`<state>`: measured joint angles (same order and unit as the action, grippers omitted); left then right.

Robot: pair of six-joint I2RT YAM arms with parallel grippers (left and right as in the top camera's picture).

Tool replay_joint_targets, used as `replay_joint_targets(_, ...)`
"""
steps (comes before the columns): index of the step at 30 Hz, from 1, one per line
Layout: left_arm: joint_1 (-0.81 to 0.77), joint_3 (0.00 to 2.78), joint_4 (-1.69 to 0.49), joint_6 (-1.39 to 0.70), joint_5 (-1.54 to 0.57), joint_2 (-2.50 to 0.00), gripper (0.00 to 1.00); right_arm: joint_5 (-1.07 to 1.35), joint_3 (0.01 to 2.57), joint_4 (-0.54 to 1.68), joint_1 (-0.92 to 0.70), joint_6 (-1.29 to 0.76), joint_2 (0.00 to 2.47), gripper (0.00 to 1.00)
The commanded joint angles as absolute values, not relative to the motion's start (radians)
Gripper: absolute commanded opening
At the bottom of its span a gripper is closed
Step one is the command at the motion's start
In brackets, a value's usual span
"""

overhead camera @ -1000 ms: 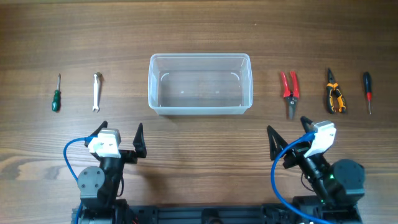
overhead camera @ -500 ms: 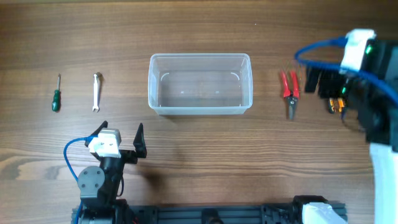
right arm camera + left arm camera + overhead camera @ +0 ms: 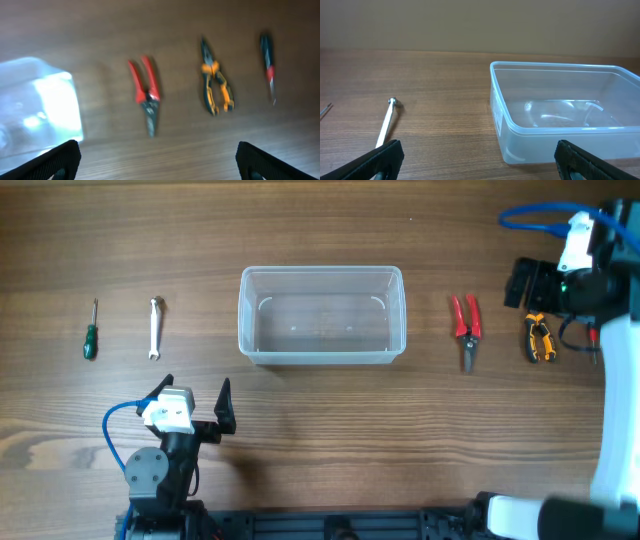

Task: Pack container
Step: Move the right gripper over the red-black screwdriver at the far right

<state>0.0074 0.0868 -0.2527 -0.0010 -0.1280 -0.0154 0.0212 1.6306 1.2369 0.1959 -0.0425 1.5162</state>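
The container (image 3: pixel 245 315) is a clear plastic tub at the table's middle, with nothing in it; it also shows in the left wrist view (image 3: pixel 560 145) and, blurred, in the right wrist view (image 3: pixel 40 105). My left gripper (image 3: pixel 195 388) is open and holds nothing, low near the front left, short of the tub (image 3: pixel 480 162). My right gripper (image 3: pixel 522 283) is open and holds nothing, raised high at the right (image 3: pixel 160 160). It hovers over red pruners (image 3: pixel 465 328) (image 3: pixel 146 95), orange-and-black pliers (image 3: pixel 539 338) (image 3: pixel 215 85) and a red-and-black screwdriver (image 3: pixel 268 67).
A green-handled screwdriver (image 3: pixel 90 330) and a silver wrench (image 3: pixel 154 328) lie left of the tub; the wrench also shows in the left wrist view (image 3: pixel 385 125). In the overhead view the right arm covers most of the red-and-black screwdriver (image 3: pixel 592 338).
My right arm has lifted from its low spot at the front right and swung back and up over the tools on the right. The left arm has not moved.
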Motion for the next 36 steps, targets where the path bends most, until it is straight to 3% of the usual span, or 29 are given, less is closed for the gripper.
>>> replay_joint_targets(1, 0.002, 0.078, -0.247, 0.015, -0.137, -0.01, 1.0, 0.08, 1.643, 1.262, 0.28, 0.037, 1.63, 1.0)
replay_joint_targets(6, 0.002, 0.078, -0.247, 0.015, -0.137, -0.01, 1.0, 0.059, 1.643, 1.195, 0.323, 0.087, 1.69, 0.99)
replay_joint_targets(12, 0.002, 0.078, -0.247, 0.015, -0.137, -0.01, 1.0, -0.179, 1.643, 1.11, 0.323, 0.162, 1.69, 1.0)
replay_joint_targets(17, 0.002, 0.078, -0.247, 0.015, -0.137, -0.01, 1.0, -0.031, 1.643, 1.081, 0.326, 0.417, 1.69, 1.0)
replay_joint_targets(24, 0.002, 0.078, -0.247, 0.015, -0.137, -0.01, 1.0, -0.017, 1.642, 0.954, 0.427, 0.529, 1.699, 1.0)
replay_joint_targets(31, 0.002, 0.078, -0.247, 0.015, -0.137, -0.01, 1.0, 0.08, 1.642, 0.915, 0.594, 0.538, 1.735, 1.0)
replay_joint_targets(36, 0.002, 0.078, -0.247, 0.015, -0.137, -0.01, 1.0, 0.061, 1.643, 0.915, 0.623, 0.515, 1.828, 1.0)
